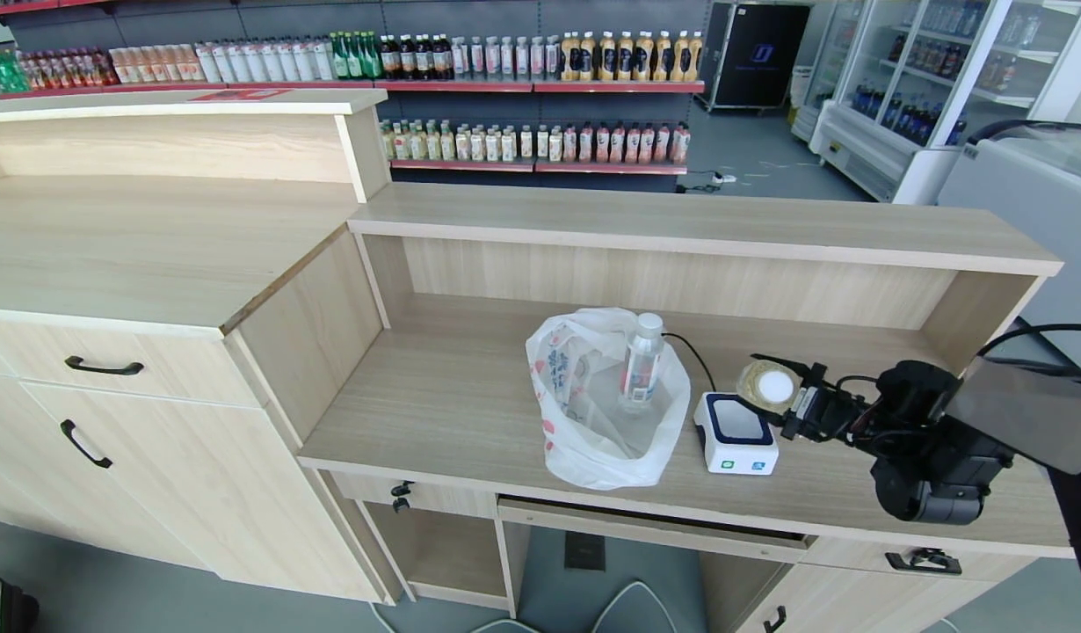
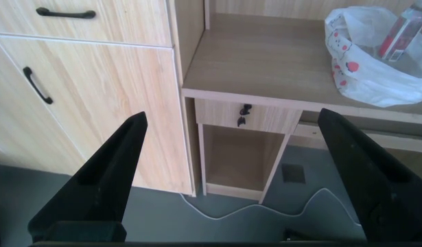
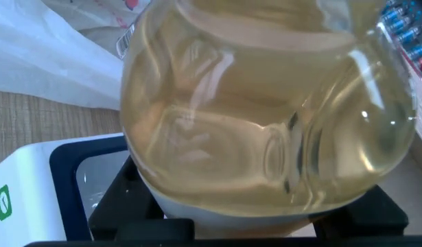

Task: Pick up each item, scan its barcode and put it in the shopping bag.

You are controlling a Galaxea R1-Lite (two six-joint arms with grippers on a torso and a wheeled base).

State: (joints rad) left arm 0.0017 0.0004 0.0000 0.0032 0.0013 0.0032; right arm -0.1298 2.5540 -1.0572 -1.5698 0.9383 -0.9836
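Scan | right claw [image 1: 782, 391] clamped on bottle [image 3: 265, 116]; left claw [image 2: 232, 120] apart | turn your barcode toward scanner [image 1: 736, 431], hold steady

1. The shopping bag [image 1: 606, 413] is thin white plastic with red print. It sits slumped with its mouth open, midway along the desk's front edge.
2. A water bottle [image 1: 642, 362], clear with a white cap, stands upright inside the bag.
3. The scanner [image 1: 736, 432], a white box with a dark window on top, sits just beside the bag, toward the desk's right end.
4. The yellow bottle [image 1: 766, 385], clear-walled, white-capped and holding pale liquid, is clamped in my right gripper [image 1: 779, 396] just above the scanner's window.
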